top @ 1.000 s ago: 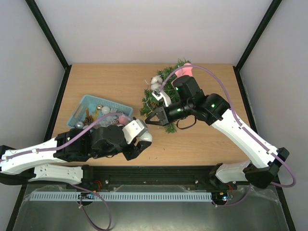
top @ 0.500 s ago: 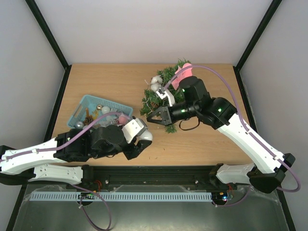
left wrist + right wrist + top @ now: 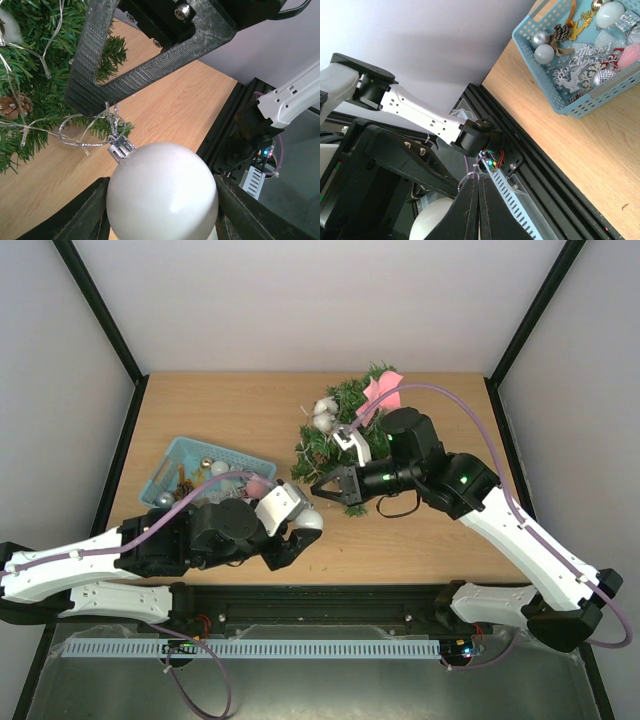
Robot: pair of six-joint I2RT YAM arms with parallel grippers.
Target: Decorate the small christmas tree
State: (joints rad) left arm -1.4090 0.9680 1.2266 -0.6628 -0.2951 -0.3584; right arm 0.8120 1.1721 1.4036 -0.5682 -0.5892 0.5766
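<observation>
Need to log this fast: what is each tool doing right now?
Left tool: closed on the white ball ornament.
Right tool: shut, apparently pinching the ornament's silver loop.

The basket [image 3: 160,472] sits left of the small christmas tree [image 3: 345,398] on the table [image 3: 230,405].

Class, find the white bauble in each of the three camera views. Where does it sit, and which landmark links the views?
Top external: the white bauble sits low centre.
Left wrist: the bauble fills the bottom centre.
Right wrist: the bauble peeks in at the bottom left.
Shared landmark: the shut right hand, its tips near the bauble.
</observation>
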